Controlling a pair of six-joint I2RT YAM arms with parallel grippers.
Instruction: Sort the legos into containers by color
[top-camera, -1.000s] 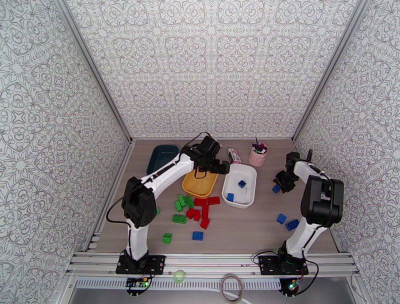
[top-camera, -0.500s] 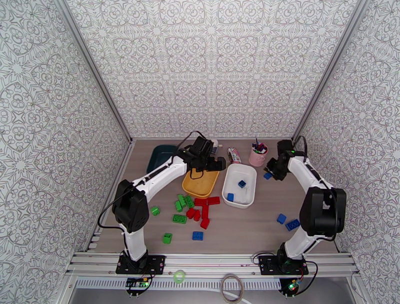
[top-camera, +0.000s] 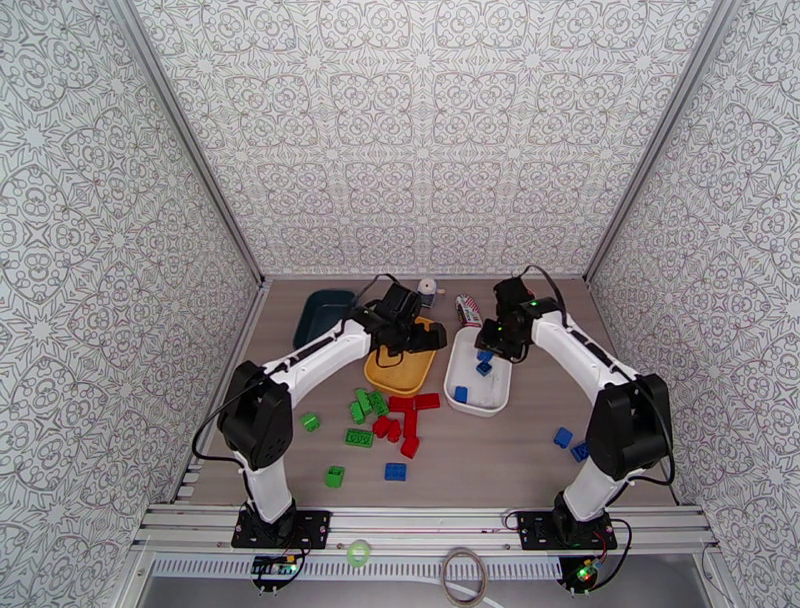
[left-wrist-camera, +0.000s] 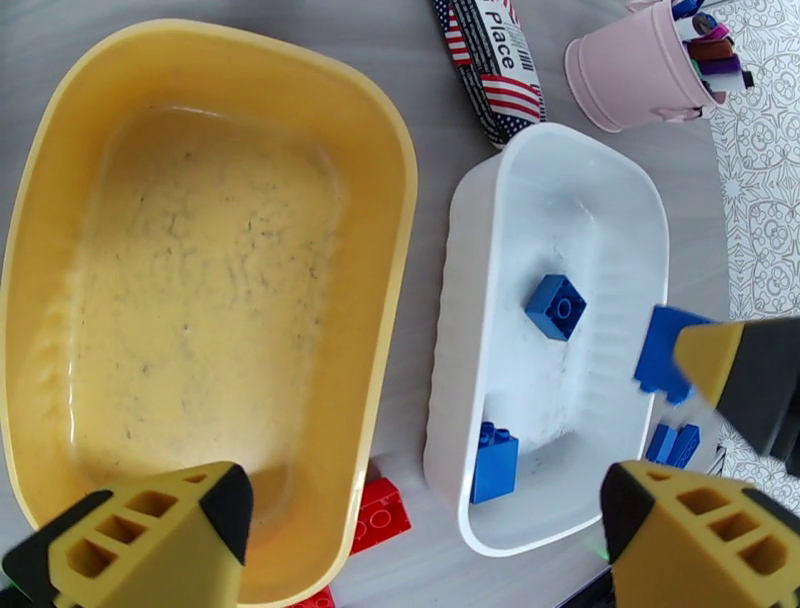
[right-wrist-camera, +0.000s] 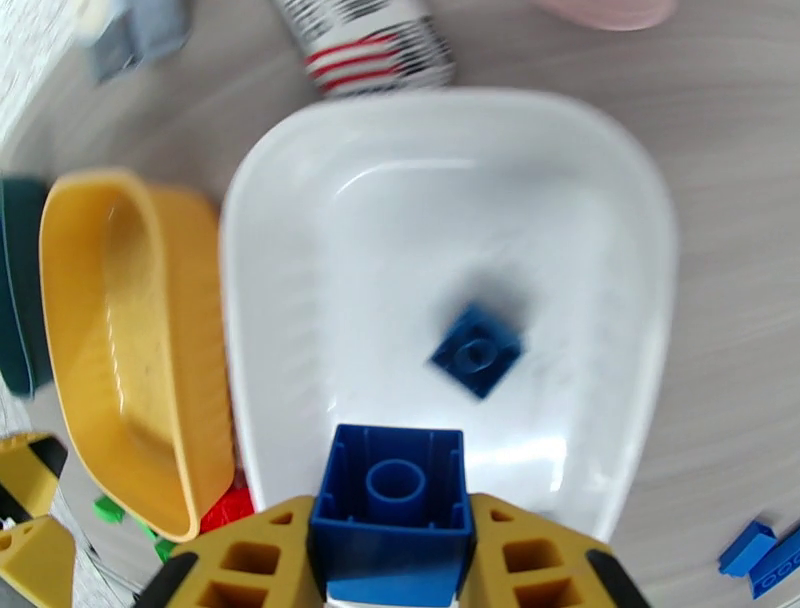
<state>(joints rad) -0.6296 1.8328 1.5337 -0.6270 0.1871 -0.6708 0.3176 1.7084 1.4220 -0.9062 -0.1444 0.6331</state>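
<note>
blue brick sits pinched between the fingers of the right gripper, its hollow underside turned up at my wrist camera. it hangs over the inside of the white tray. that is the relation i care about: the tray floor lies straight below the jaws, so i judge the coming move to be a plain release with no sideways travel. the brick looks close to square, so it has no long axis worth lining up, and the tray's own long axis runs away from the jaws.

two blue pieces already lie in the white tray, a square one near its middle and a longer one toward its near end. more loose blue bricks lie on the table well off the tray's right side.

the left gripper hangs with jaws spread wide and empty over the yellow tray, which sits just beside the white tray's left long side. the right arm clearly owns this drop.

a second ago the right gripper was well to the right of the white tray, already carrying the blue. half a second ago it was passing the tray's far right corner by the pink cup. now it is over the tray. the left arm has only shifted a little above the yellow tray, jaws wide throughout.
</note>
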